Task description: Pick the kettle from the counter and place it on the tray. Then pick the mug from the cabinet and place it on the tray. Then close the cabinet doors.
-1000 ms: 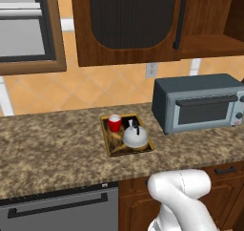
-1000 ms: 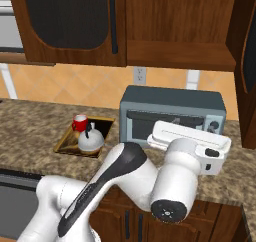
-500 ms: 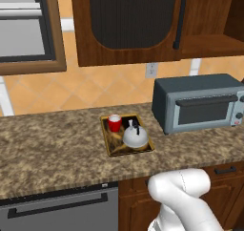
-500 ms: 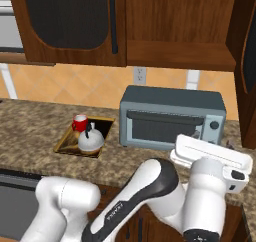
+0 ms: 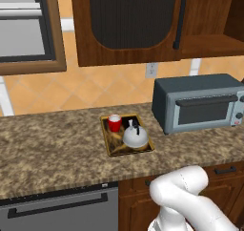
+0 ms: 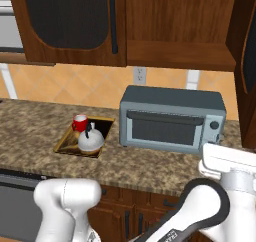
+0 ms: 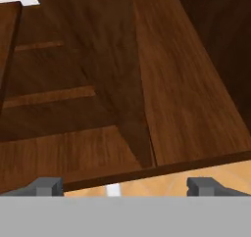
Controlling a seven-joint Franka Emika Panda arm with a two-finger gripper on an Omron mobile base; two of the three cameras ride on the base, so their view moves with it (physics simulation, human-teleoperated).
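A simulated kitchen: the granite bench (image 5: 52, 144) carries the tray (image 5: 112, 145) with kettle (image 5: 135, 136) and mug (image 5: 114, 123), far to the left of our empty, spread jaws (image 7: 126, 186). These face the cabinet (image 7: 162, 84) interior; its right door (image 6: 246, 71) stands open. We could strike the shelf edge swinging round. Compared with earlier, the arm sits further right.

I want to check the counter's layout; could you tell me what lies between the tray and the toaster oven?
Only a bare strip of counter separates the tray from the toaster oven, in both base views.

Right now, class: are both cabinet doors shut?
No. The left door is shut; the right door stands open, showing the shelf inside.
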